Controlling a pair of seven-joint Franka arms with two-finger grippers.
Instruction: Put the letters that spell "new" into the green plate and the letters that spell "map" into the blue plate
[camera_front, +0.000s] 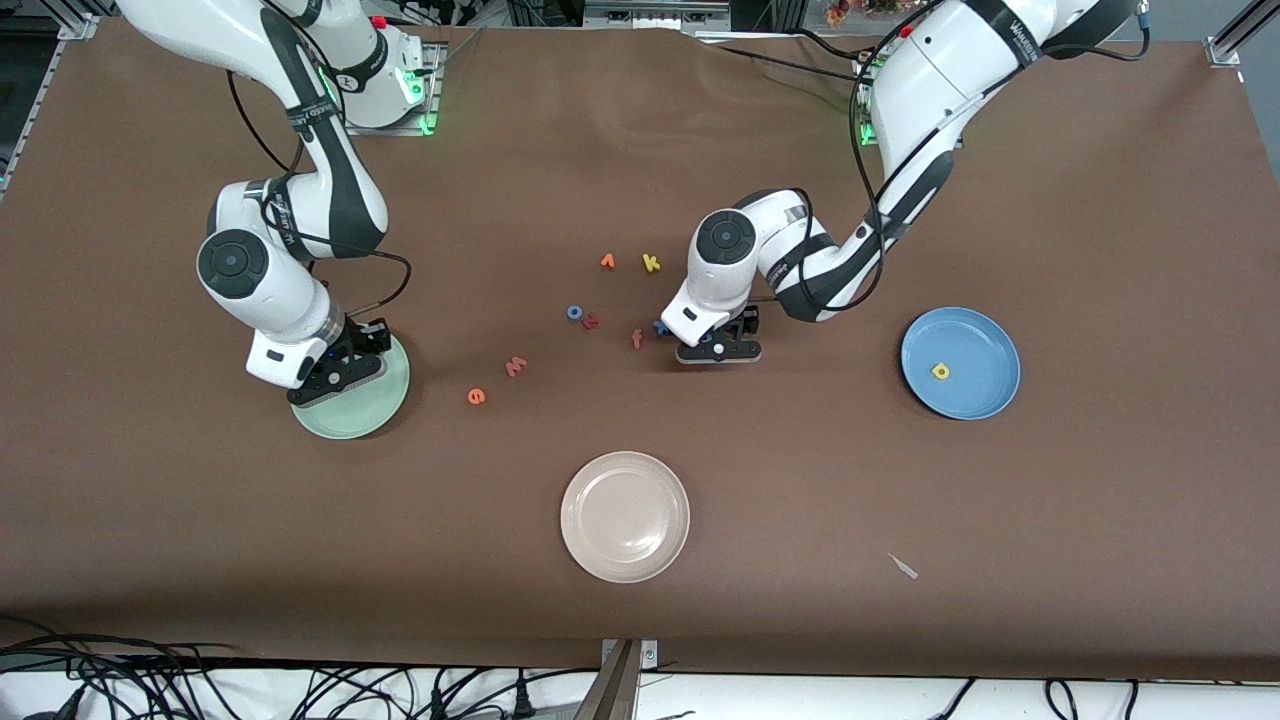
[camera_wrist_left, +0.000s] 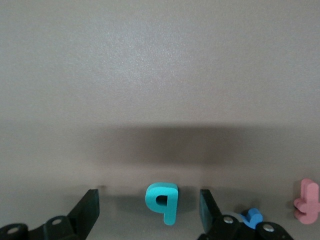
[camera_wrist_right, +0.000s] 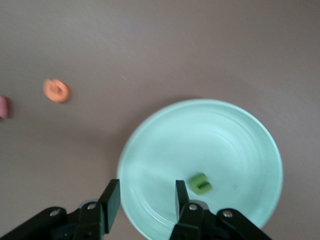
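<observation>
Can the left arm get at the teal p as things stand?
Probably yes. The left gripper is low over the table with its fingers open on either side of the teal p, nothing between them. The blue letter and pink f lie outside the fingers.
</observation>
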